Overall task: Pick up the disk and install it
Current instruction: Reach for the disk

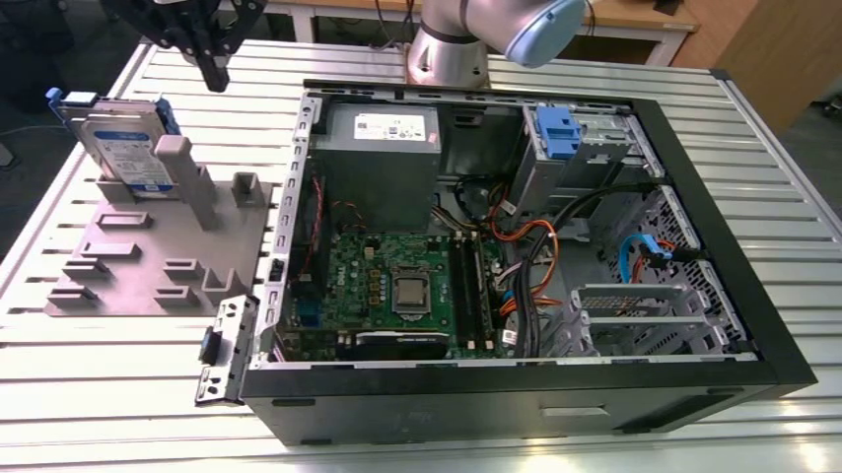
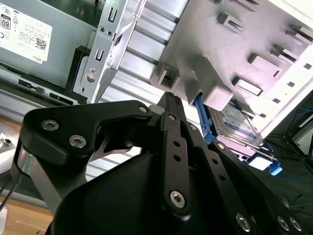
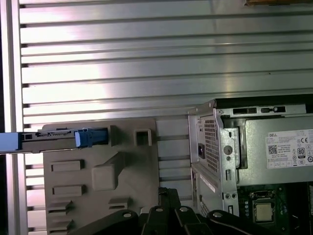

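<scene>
A slatted aluminium table point(image 1: 105, 394) carries an open black computer case point(image 1: 435, 414). In the exterior view, with the case's interior as the dial, the grey power supply point(image 1: 382, 158) with its white sticker sits at eleven o'clock. A blue plastic latch point(image 1: 559, 133) is at one o'clock and a bare metal drive cage point(image 1: 632, 315) at four. The green motherboard point(image 1: 382, 271) lies at seven, with the CPU point(image 1: 410, 293) on it. Orange and black cables point(image 1: 526, 236) run through the centre. A grey fixture plate point(image 1: 132, 266) with raised blocks lies on the table at nine o'clock from the case, just beside it.
</scene>
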`<state>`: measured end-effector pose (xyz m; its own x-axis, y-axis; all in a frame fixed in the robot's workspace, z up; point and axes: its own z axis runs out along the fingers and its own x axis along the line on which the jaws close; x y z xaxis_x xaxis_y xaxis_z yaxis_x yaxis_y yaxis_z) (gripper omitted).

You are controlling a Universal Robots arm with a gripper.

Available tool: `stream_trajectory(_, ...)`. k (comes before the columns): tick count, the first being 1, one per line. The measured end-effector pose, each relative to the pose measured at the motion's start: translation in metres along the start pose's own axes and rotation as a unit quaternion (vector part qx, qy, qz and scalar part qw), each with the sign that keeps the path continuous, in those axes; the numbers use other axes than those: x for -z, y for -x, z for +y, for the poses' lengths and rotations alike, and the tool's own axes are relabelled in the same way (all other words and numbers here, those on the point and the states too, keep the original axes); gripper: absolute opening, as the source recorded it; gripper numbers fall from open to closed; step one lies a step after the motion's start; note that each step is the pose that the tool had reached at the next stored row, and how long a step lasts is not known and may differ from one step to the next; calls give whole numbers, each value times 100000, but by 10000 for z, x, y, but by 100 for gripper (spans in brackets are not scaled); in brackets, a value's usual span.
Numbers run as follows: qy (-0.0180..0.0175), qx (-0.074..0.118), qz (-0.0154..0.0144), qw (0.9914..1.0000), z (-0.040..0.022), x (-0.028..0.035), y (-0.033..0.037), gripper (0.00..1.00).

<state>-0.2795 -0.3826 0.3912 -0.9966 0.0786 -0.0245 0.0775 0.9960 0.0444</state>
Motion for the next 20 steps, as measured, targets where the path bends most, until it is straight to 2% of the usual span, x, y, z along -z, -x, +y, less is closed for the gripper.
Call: stream_trajectory(20, 0, 0, 2, 100000, -10, -6, -118, 11)
